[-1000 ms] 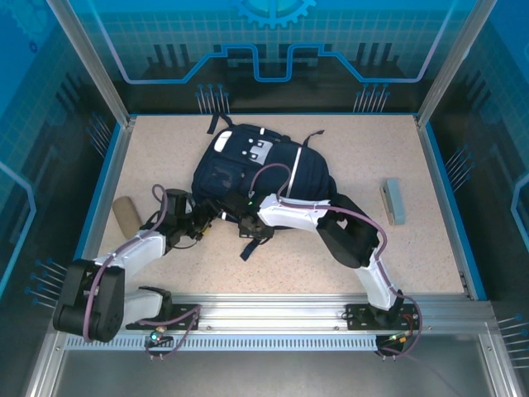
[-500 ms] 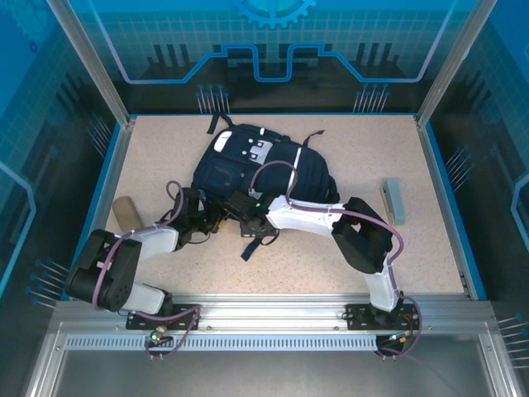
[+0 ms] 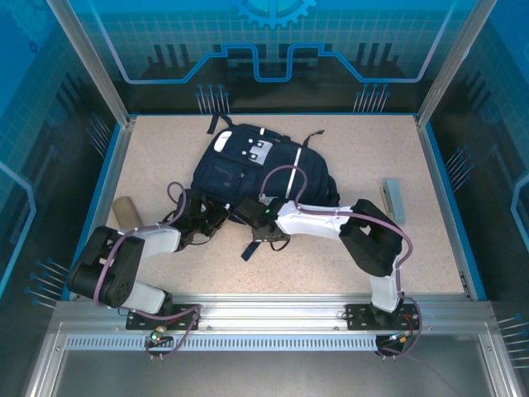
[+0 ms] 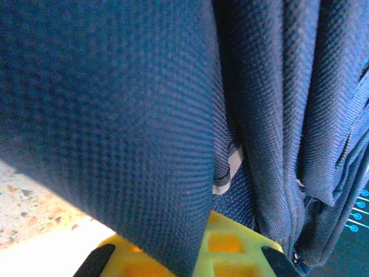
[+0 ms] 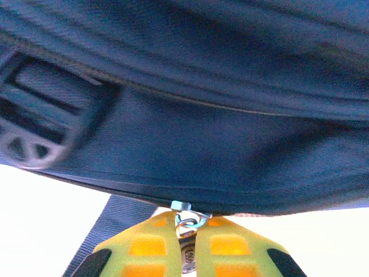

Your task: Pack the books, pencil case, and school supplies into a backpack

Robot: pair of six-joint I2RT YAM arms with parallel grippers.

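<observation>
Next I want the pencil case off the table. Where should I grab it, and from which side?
I'd grip the pencil case around its middle, straight down from above, jaws across its width. It lies flat on the table, a short cylinder with its long axis running roughly near to far.

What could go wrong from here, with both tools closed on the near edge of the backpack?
1. The right tool pinches only the small metal zipper pull, which may slip out when it is tugged.
2. The left tool holds a loose fold of the backpack, so the fabric may stretch, or the whole bag may slide, instead of staying anchored.
3. The dark strap lies on the table beside both tools and could snag.
</observation>
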